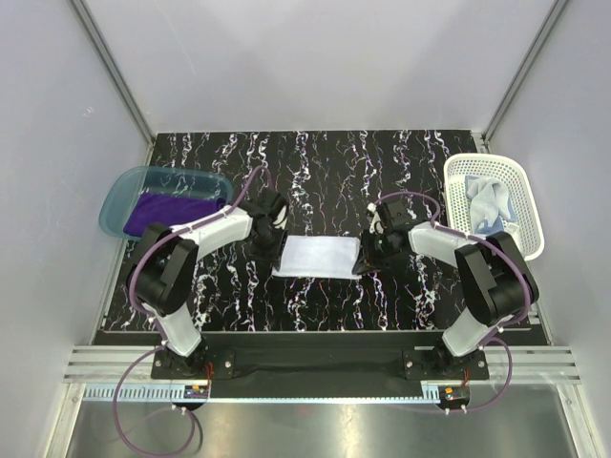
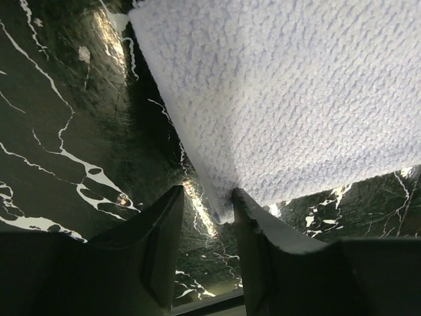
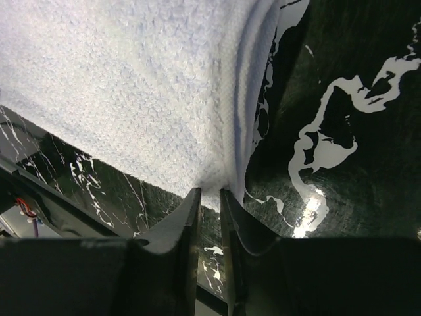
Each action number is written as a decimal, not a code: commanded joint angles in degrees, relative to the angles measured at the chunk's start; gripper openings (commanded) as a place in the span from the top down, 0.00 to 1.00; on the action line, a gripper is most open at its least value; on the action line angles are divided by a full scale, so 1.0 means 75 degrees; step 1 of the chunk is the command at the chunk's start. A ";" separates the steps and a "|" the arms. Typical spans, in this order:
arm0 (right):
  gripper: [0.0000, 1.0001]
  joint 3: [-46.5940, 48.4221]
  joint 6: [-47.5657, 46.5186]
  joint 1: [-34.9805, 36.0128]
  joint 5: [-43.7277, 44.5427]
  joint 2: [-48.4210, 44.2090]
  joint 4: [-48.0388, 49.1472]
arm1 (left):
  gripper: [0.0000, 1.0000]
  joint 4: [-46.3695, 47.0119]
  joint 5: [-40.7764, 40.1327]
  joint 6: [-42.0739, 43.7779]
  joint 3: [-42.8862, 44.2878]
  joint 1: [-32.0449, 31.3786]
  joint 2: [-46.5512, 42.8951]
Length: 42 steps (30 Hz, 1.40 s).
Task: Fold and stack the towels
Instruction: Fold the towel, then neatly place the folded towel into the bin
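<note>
A white towel [image 1: 320,256] lies flat, folded into a rectangle, on the black marbled table between my two grippers. My left gripper [image 1: 271,240] is at its left edge. In the left wrist view the left gripper [image 2: 205,194] has its jaws apart, with the white towel's [image 2: 296,99] corner resting against the right finger. My right gripper [image 1: 369,250] is at the towel's right edge. In the right wrist view the right gripper [image 3: 209,192] has its jaws nearly together, pinching a corner of the white towel [image 3: 131,85]. A purple towel [image 1: 170,212] lies in the teal tray. A light blue towel [image 1: 487,198] lies crumpled in the basket.
The translucent teal tray [image 1: 119,196] sits at the table's far left. The white mesh basket [image 1: 525,215] sits at the far right. Grey walls enclose the table on three sides. The arm bases stand along the near edge.
</note>
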 commanded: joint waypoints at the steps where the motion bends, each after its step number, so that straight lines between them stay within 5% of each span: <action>1: 0.76 0.0047 0.0026 0.0067 0.0611 -0.0416 0.0021 | 0.58 -0.0190 -0.0468 -0.0496 0.0511 0.0062 -0.0271; 6: 0.75 0.0094 -0.0056 0.0067 0.0810 -0.1225 -0.0320 | 0.51 -0.0192 -0.0611 -0.0602 0.0607 0.0354 -0.0680; 14: 0.66 0.0211 -0.0114 0.0056 0.0869 -0.1777 -0.0251 | 0.45 0.1717 0.2036 -0.0719 -0.0717 0.1433 -0.1009; 21: 0.59 0.0176 -0.0301 0.0067 0.0670 -0.1801 0.0054 | 0.42 0.2492 0.2648 -0.0953 -0.1128 0.1480 -0.0366; 33: 0.57 0.0047 -0.0408 0.0067 0.0670 -0.1977 0.0195 | 0.42 0.2762 0.1957 -0.1422 -0.1538 0.1480 -0.0119; 42: 0.52 -0.0081 -0.0314 0.0067 0.0518 -0.2012 0.0394 | 0.54 0.3137 0.1758 -0.1750 -0.1797 0.1375 -0.0060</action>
